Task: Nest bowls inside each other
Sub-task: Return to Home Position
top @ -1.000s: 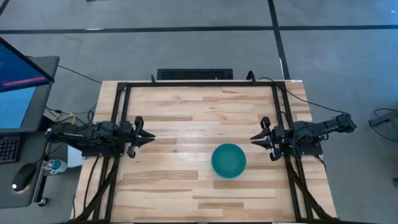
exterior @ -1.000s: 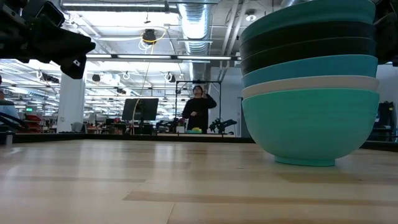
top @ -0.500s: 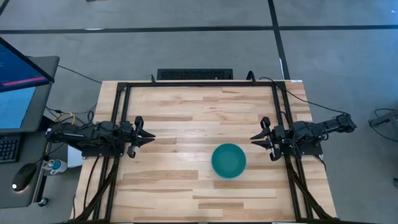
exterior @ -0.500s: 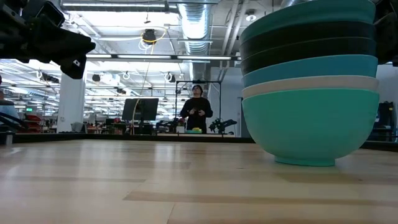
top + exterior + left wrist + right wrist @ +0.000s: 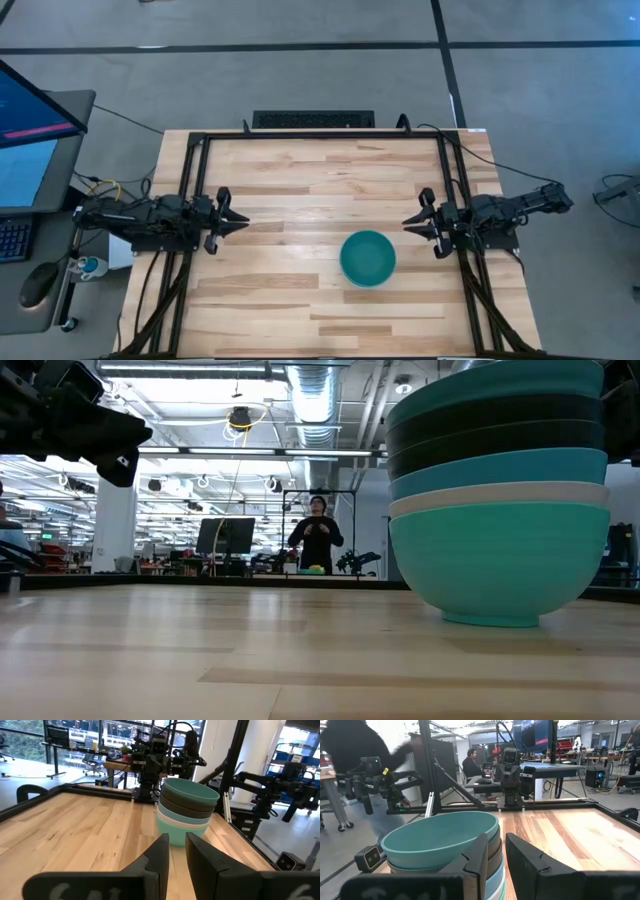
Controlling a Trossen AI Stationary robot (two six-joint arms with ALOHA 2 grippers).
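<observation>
Several bowls sit nested in one stack [image 5: 368, 258] right of the table's middle, toward the near edge. In the low view the stack [image 5: 500, 490] has a teal bowl on top, two black ones under it, then a light blue, a white, and a blue-green bottom bowl whose foot rests on the wood. My left gripper [image 5: 244, 219] hovers shut at the table's left side, pointing toward the stack [image 5: 187, 810]. My right gripper [image 5: 407, 222] hovers partly open just right of and beyond the stack [image 5: 440, 840]. Neither touches a bowl.
A black frame rail [image 5: 320, 135] runs around the wooden table top [image 5: 290, 290]. A keyboard [image 5: 313, 119] lies past the far edge, and a monitor [image 5: 30, 130] stands off the left side. A person [image 5: 318, 538] stands far back in the room.
</observation>
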